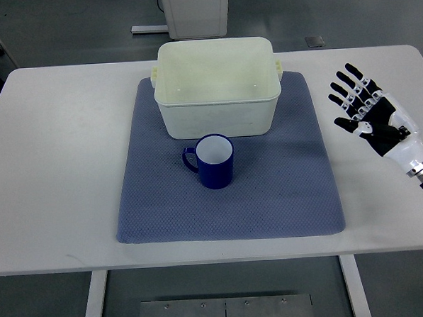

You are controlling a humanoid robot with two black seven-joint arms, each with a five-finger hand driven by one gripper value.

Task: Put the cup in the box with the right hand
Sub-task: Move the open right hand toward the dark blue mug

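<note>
A dark blue cup point(213, 162) with a white inside stands upright on a blue-grey mat point(228, 200), its handle pointing left. Just behind it sits a cream plastic box point(219, 122), which holds nothing. My right hand point(361, 108) hovers over the bare table to the right of the mat, fingers spread and holding nothing. It is well apart from the cup and the box. The left hand is out of the picture.
The white table point(56, 174) runs out to both sides of the mat. A white cabinet base point(193, 10) stands on the floor beyond the table's far edge. A metal plate point(227, 312) lies below the near edge.
</note>
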